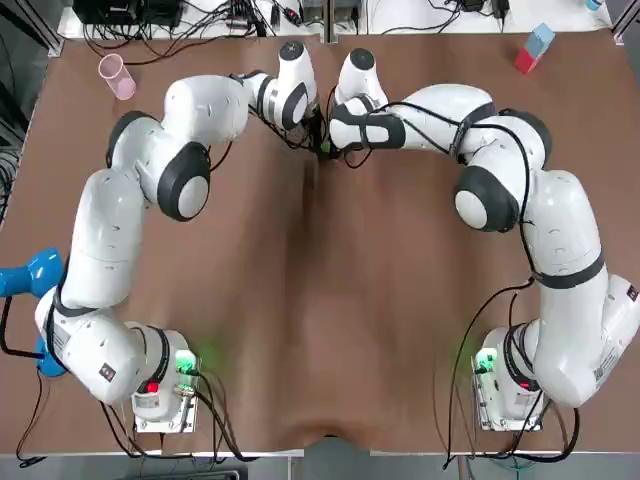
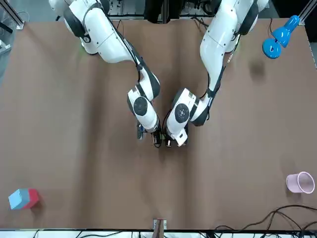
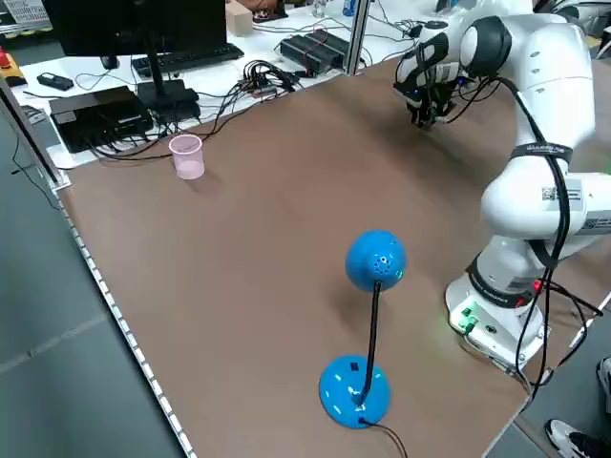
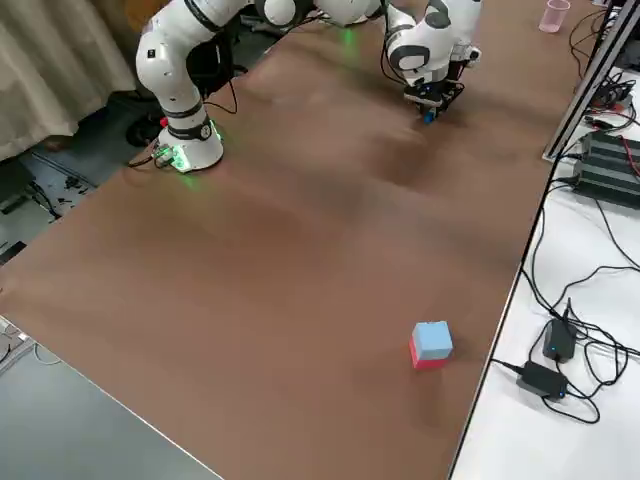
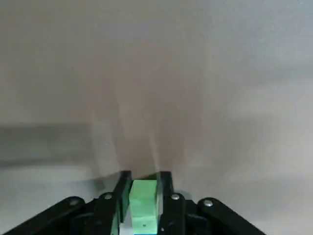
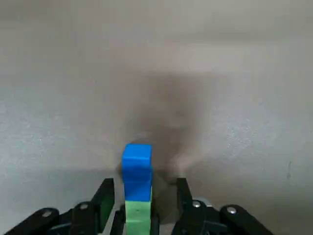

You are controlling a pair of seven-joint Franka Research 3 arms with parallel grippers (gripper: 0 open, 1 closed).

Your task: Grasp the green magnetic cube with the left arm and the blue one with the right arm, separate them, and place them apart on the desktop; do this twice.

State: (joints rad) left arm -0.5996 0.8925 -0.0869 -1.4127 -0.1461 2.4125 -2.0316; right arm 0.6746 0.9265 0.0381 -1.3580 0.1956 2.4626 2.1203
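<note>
1. Brown matte tabletop [image 1: 320, 300]: both white arms reach to its far middle, where their wrists nearly meet.
2. Black-fingered left gripper [image 5: 143, 177]: clenched on the green magnetic cube [image 5: 143, 203], a plain bright block with flat faces.
3. Black-fingered right gripper [image 6: 145, 183]: released, with its fingers standing clear on either side of the joined pair.
4. Saturated blue magnetic cube [image 6: 136, 169]: equal in size to the green one and stuck face-to-face to it. Together they form a short bar. Its long axis runs along the right gripper's fingers, with the blue end outermost, beyond the fingertips. Whether the bar touches the table cannot be told.
</note>
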